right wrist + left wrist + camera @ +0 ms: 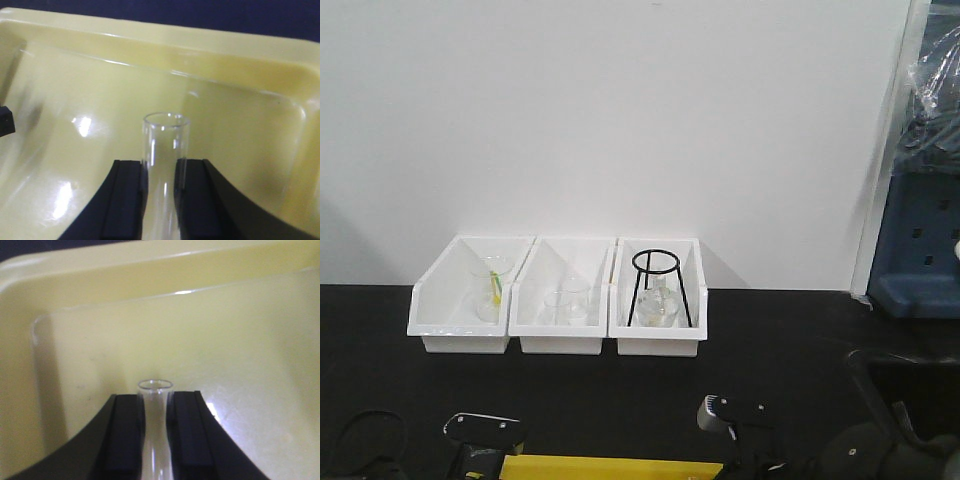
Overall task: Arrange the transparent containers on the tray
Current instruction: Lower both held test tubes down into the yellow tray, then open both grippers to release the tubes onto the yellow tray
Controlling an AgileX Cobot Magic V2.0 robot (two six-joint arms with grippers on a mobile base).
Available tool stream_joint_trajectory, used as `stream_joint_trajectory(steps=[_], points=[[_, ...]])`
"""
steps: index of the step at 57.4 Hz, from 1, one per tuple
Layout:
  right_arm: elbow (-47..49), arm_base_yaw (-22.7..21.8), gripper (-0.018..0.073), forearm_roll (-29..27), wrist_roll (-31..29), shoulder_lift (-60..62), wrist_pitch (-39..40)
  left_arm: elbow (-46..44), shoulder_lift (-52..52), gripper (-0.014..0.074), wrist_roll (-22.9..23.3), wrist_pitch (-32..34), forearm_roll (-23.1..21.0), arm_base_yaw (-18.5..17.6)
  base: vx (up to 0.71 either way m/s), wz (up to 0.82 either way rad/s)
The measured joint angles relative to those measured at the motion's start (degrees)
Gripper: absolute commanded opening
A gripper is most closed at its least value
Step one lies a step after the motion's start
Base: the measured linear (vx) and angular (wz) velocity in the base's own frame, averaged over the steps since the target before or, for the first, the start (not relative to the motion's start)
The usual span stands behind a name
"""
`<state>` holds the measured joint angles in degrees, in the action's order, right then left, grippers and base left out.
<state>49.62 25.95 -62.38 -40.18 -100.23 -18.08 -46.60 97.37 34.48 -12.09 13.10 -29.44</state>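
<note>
In the left wrist view a clear test tube (156,395) sits between the black pads of my left gripper (156,407), which is shut on it, its open rim pointing ahead over the floor of the yellow tray (125,345). The right wrist view shows a second clear test tube (165,142) clamped in my right gripper (160,172), also over the yellow tray (240,130). From the front camera only a strip of the tray (620,468) shows at the bottom edge, between the two arms; the tubes are hidden there.
Three white open-front bins (557,296) line the back of the black table against the white wall, holding glass beakers (492,285) and a black wire tripod stand (658,290). A blue unit (920,250) stands at the right. A black finger (6,120) edges into the right wrist view.
</note>
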Motion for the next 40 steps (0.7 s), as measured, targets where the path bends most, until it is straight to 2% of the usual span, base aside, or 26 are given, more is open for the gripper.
stream_joint_trajectory(steps=[9,18,34,40], points=[[0.0,0.0,0.0410,0.0,0.0,-0.7,0.0,0.0,0.4,0.0383,0.0,0.0,0.0,0.0,0.00,0.00],[0.0,0.0,0.0471,0.0,0.0,-0.8,-0.2,0.0,0.4,0.0434,-0.1,0.3,0.0,0.0,0.00,0.00],[0.0,0.0,0.0440,-1.2,-0.1,1.7,0.0,0.0,-2.2,0.0421,-0.1,1.5,0.1,0.0,0.00,0.00],[0.0,0.0,0.0404,-0.8,-1.4,7.0,0.2,0.0,-7.3,0.0387,-0.2,1.5,2.5,0.0,0.00,0.00]])
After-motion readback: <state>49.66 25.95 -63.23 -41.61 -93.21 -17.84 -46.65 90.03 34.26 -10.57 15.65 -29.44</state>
